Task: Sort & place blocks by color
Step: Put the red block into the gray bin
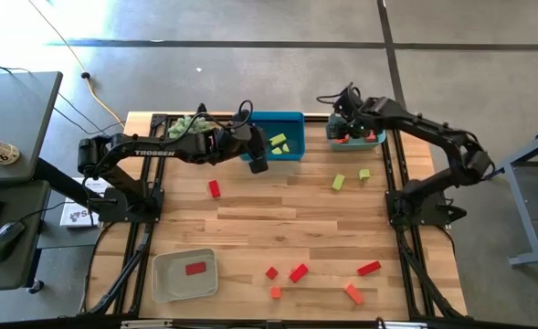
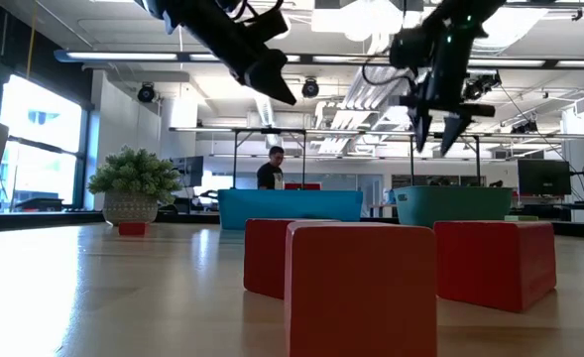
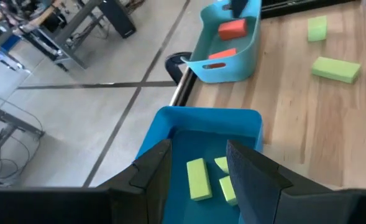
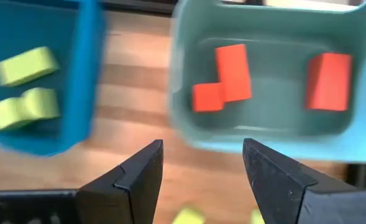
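Your right pincer (image 4: 198,165) hangs spread and empty over the teal tray (image 1: 374,139) at one o'clock, so pinch those light, stiff, smooth blocks (image 1: 298,272) near six o'clock squarely across flat faces.

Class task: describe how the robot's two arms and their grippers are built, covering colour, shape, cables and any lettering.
Both arms are dark, jointed links. The left arm carries white TROSSEN lettering along one link, and thin black cables loop near its wrist. The right arm shows similar cable loops near its wrist. The left gripper and the right gripper each end in two dark, angular, wedge-shaped fingers.
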